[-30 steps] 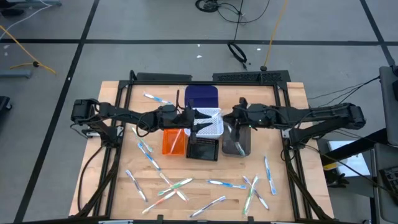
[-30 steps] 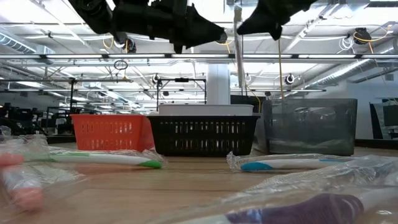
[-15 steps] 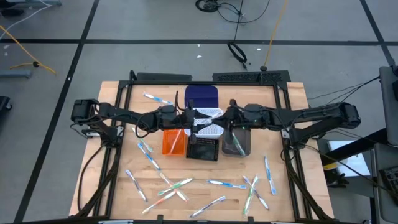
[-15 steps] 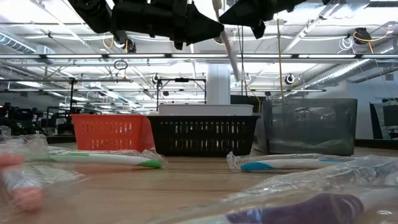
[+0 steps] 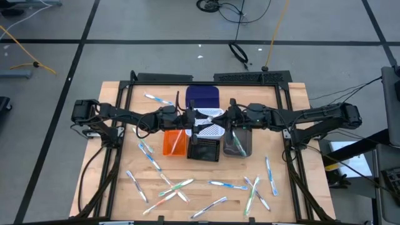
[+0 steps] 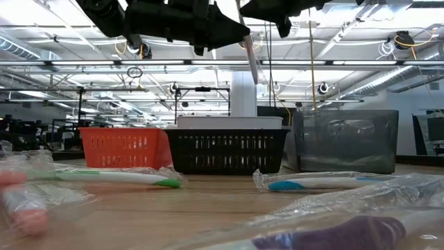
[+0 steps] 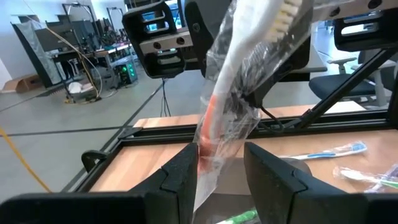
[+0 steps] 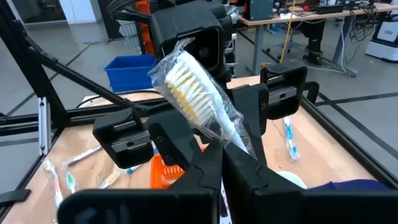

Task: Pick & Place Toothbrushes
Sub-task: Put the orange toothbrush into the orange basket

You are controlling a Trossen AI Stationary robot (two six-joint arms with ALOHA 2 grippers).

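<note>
A plastic-wrapped toothbrush point(image 6: 250, 59) with an orange-pink accent hangs slanted above the bins, with my right gripper point(image 5: 230, 117) shut on it. Its bristle head point(image 8: 186, 81) sticks out past the right fingers. My left gripper point(image 5: 201, 122) faces it over the white bin point(image 5: 212, 128). It is open, and the toothbrush's lower handle point(image 7: 211, 140) runs between its fingers. Several more wrapped toothbrushes point(image 5: 219, 185) lie flat on the near part of the table. My right gripper pinches the wrapped toothbrush between its two fingers just below the bristle head, at the neck point(image 8: 233, 140). The fingers come level from the table's right side and lie across the brush. The brush is lifted clear, head up, its handle slanting down. My left gripper has the wrapper between its fingers point(image 7: 186, 168); whether they touch it, I cannot tell.
Orange point(image 5: 174, 142), black point(image 5: 204, 149) and grey point(image 5: 238, 142) bins stand in a row mid-table, with the white bin and a blue one point(image 5: 203, 97) behind them. Another toothbrush point(image 5: 157, 99) lies at the far left. Black frame rails run along the table's sides.
My right gripper has moved toward the table's left, toward the left gripper, and tipped. The toothbrush has gone from hanging upright to slanted, and its handle now lies between the left fingers.
</note>
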